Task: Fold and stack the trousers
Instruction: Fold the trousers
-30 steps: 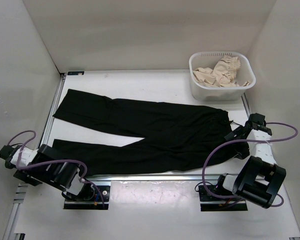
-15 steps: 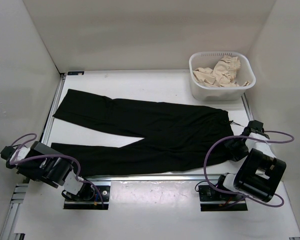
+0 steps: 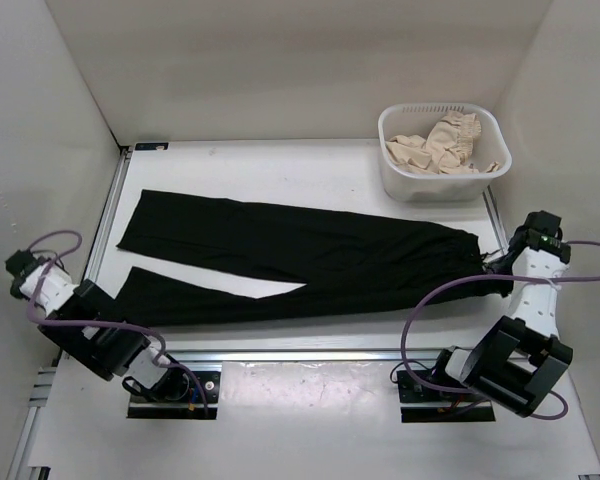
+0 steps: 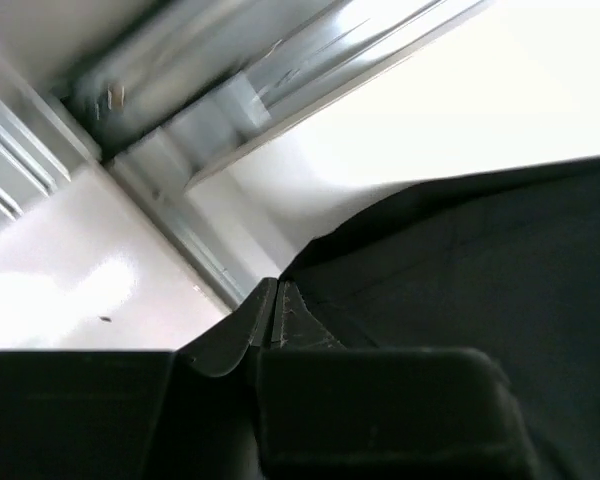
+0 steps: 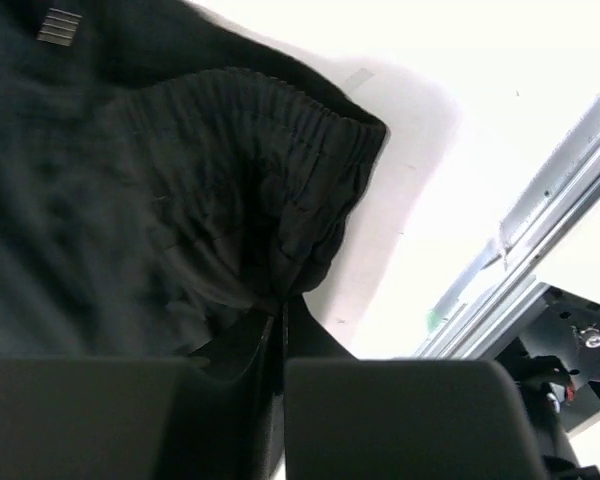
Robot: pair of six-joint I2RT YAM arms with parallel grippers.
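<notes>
Both sets of jaws stood wide a second ago and are now pressed together. The right jaws are clamped on the bunched elastic waistband of the trousers (image 3: 310, 255); in the wrist view the gathered black cloth runs straight into their tips. The left jaws are closed at the hem corner of the near leg. The cloth edge meets their tips, so they look to be nipping it, though only a sliver is caught.

The garment has also shifted. The waist end has slid out toward the right jaws and now sits further along the worktop (image 3: 280, 170), close to its side rail. Both legs have drawn in from the far side of the left jaws. The loose sag in the near leg is gone, and the gap between the two legs is now a thin wedge. The right arm (image 3: 535, 290) is swung outward and the left arm (image 3: 80, 325) has shifted slightly toward the far side of the worktop.

The trousers lie full length between the two sets of jaws, their near edge lifted off the worktop, legs toward the left jaws and waist at the right jaws, pulled fairly straight. The white basket (image 3: 400, 185) of cream clothes (image 3: 440, 145) sits beyond the right jaws, apart from the black cloth.

My read is that both ends are gripped and the stretch is done, but no fold has been made yet. The likely next step is a fold with both ends held. The thin grip on the left could slip if the cloth is tensioned further.
</notes>
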